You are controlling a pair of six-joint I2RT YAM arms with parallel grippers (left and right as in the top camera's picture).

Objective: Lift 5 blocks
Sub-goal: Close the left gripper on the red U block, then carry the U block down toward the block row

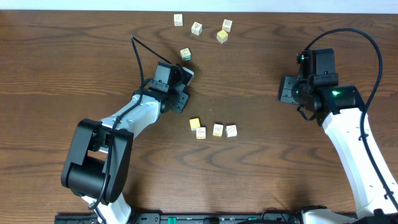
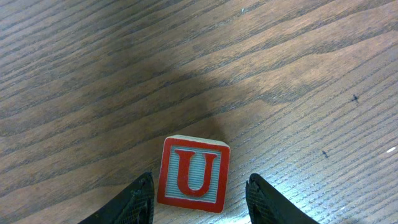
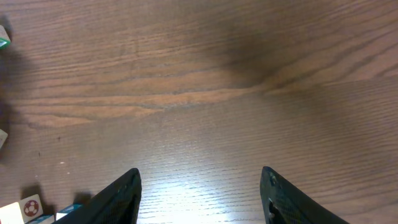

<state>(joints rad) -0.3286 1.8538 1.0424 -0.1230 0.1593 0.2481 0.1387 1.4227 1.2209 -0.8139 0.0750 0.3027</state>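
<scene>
A pale wooden block with a red U face [image 2: 193, 173] lies on the table between the fingers of my left gripper [image 2: 199, 180]. The left finger is close against it and a gap shows at the right finger, so the jaws are open around it. From overhead, the left gripper [image 1: 186, 76] covers that block. Several more blocks lie apart at the table's far side [image 1: 197, 28], and one lies just beyond the left gripper [image 1: 186, 55]. Another row of blocks [image 1: 217, 130] sits near the middle. My right gripper [image 1: 287, 90] is open over bare wood with nothing in it [image 3: 202, 173].
The brown wooden table [image 1: 74, 56] fills the view. Two blocks show at the lower left of the right wrist view [image 3: 31, 207]. A black cable [image 1: 140, 56] runs from the left arm.
</scene>
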